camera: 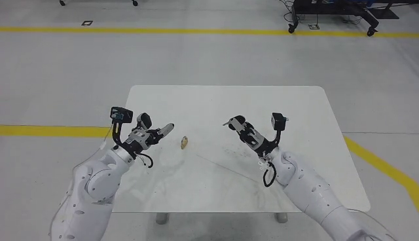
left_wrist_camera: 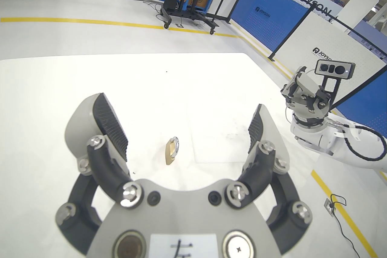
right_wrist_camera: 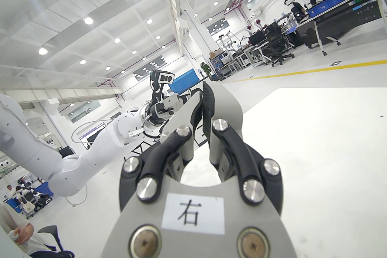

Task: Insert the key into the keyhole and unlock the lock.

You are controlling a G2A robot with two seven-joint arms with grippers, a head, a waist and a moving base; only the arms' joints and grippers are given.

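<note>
- The lock (camera: pixel 184 142), a small brass padlock, is lying on the white worktop (camera: pixel 294 110). It is sitting left of the middle, about halfway between the near and far edges, with nothing touching it.
- The left pincer (camera: pixel 159 127) is hanging released just beside the lock, on the side toward the left edge, with its jaws standing wide apart.
- The right pincer (camera: pixel 230 123) is hovering over the middle of the worktop, well apart from the lock, and is clenched.
- Judging by its look, the lock is going to feel dense and rigid for its size, and its smooth metal is likely to slide on the worktop if nudged. Taking hold across the flat faces of the brass body looks soundest, as that is leaving the shackle (left_wrist_camera: pixel 175 140) free to spring.
- The left wrist view is showing the lock (left_wrist_camera: pixel 171 150) framed between the left pincer's (left_wrist_camera: pixel 180 108) ribbed pads (left_wrist_camera: pixel 110 123), brass body nearer and shackle farther. The top view is giving only a small tan shape.
- The right wrist view is showing the right pincer (right_wrist_camera: pixel 207 96) with pad (right_wrist_camera: pixel 208 111) seemingly pressed against pad. Whether the key is being pinched there is too hidden to tell, and the keyhole's side cannot be made out.
</note>
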